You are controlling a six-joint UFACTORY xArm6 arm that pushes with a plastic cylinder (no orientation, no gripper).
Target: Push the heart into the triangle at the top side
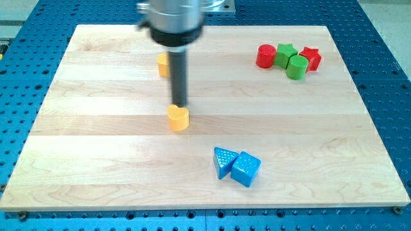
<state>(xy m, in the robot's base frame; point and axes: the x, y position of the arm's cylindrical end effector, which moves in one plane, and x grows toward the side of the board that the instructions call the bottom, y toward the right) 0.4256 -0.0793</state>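
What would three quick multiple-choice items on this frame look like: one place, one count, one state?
1. The yellow heart lies where relative to my tip?
A. just below it in the view
B. far to the view's right
C. behind the red blocks

2. How many blue blocks are there?
A. one
B. two
C. four

3. The blue triangle and blue cube are:
A. stacked
B. far apart
C. side by side, touching

Key: 1 A, the tip ends at the heart's top edge. 2 B, only the triangle and cube are blue. 3 C, no gap shows between them.
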